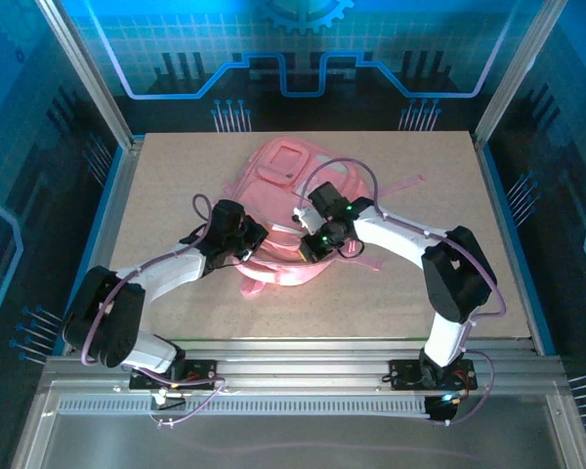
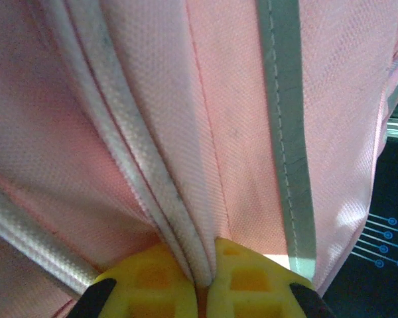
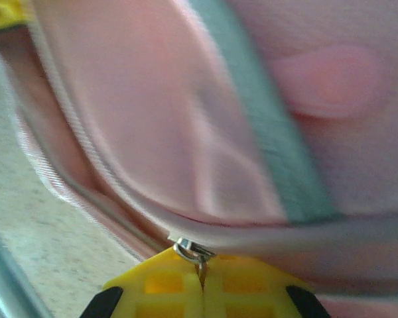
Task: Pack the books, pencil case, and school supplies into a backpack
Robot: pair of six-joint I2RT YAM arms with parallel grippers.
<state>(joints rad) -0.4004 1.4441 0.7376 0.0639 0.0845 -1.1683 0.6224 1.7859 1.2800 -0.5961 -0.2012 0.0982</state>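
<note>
At the middle of the table [image 1: 176, 176], the pink backpack [image 1: 288, 166] lies flat with its front pockets facing up and its straps [image 1: 402, 183] trailing off to the right. Both arms reach in over its near edge, the two wrists close together.

The left gripper [image 1: 252, 246] sits at the near-left part of the bag. In the left wrist view its yellow fingers [image 2: 156, 281] are pressed together on a fold of the backpack [image 2: 152, 99], pinching a whitish piped seam [image 2: 129, 159] that runs down into the gap between them. A grey-green strip [image 2: 282, 99] runs along the fabric just to the right of that seam.

The right gripper [image 1: 311, 249] is just beside it, toward the bag's centre. In the right wrist view the right gripper [image 3: 200, 275] is closed tight, its yellow fingers [image 3: 162, 285] nipping a small metal zip pull [image 3: 188, 250] at the edge of the backpack [image 3: 152, 99]. The zip line curves away up and to the left, and the speckled table [image 3: 26, 218] shows below it. This view is somewhat blurred.
</note>
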